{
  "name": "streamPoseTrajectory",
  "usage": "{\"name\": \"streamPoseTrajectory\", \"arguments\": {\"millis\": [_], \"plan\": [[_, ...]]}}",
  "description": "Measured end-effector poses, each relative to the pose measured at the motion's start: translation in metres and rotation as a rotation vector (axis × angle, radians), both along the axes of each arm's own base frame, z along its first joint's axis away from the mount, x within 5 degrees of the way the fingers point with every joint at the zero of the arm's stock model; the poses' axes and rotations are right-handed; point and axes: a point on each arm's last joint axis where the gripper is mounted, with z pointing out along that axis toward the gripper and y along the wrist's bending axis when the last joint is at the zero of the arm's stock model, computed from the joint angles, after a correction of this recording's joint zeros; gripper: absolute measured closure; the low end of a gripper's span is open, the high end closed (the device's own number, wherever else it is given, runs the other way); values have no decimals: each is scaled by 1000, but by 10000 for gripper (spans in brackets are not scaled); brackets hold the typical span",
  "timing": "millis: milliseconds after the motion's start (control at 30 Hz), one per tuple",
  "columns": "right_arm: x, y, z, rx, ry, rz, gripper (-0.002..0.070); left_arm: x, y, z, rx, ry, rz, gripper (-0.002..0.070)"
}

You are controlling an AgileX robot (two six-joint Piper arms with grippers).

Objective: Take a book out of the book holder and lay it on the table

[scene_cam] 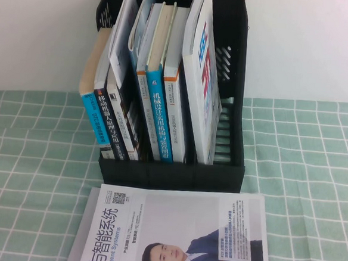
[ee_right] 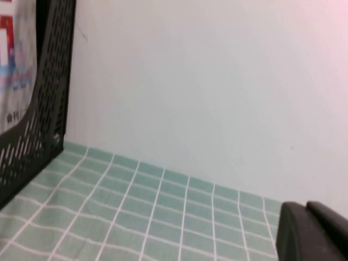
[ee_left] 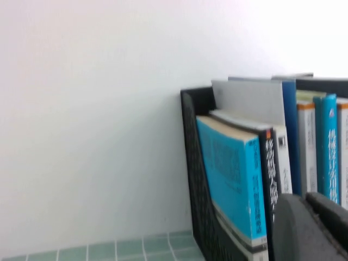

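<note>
Book holder [scene_cam: 171,172] stood upright on the table [scene_cam: 29,150], backed against the white wall [scene_cam: 44,26]. Taken as landmark for all placements below.

The book [scene_cam: 202,79], thin and white-covered with red and blue lettering, sat upright in the holder's rightmost occupied slot, leaning slightly, its top edge rising above the holder's rim. Beside it, toward the holder's left side, stood several thicker volumes: an orange-spined book [scene_cam: 172,115], a blue-spined book [scene_cam: 158,114], then darker spines, and a cyan-covered book [scene_cam: 91,116] at the far left end.

Directly in front of the holder's low lip, flat on the cloth, lay a white magazine [scene_cam: 173,232] picturing a man in a suit. Not the target.

Neither arm appeared in the high view. Left gripper [ee_left: 312,228] showed only as a dark edge in its wrist view, off the holder's left end, level with the cyan book; could not tell whether its fingers were apart or together. Right gripper [ee_right: 312,231] showed likewise as a dark edge, off the holder's right side over bare cloth, well apart from the holder wall; its fingers were together, nothing between them.

Progress, as judged: extraction not begun. The book untouched in its slot. All remained: approach, grasp, lift clear, lay flat on free cloth.
</note>
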Motion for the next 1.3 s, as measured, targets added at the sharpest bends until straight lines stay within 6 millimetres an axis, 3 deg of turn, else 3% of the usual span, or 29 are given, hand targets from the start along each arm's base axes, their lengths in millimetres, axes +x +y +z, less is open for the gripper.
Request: {"name": "streamPoseTrajectory", "arguments": {"millis": [267,600,733,867,1133,1300], "plan": [[0,1,7,10,-82,7,678,-1,0,3,-32,-29,-9,678],[-8,1,37,67,-417,23,678,-6,-1,18,-132,-178,-48,678],[-10,-2,41,105,-464,5,678,-6,0,20,-138,-181,-49,678],[-12,-2,50,34,-486,-19,678,-10,1,39,-94,-209,-30,677],[-29,-1,98,-112,-643,-45,678,-24,5,83,68,-315,42,678],[-40,0,121,-196,-696,-65,678,-17,3,99,87,-315,44,678]]}}
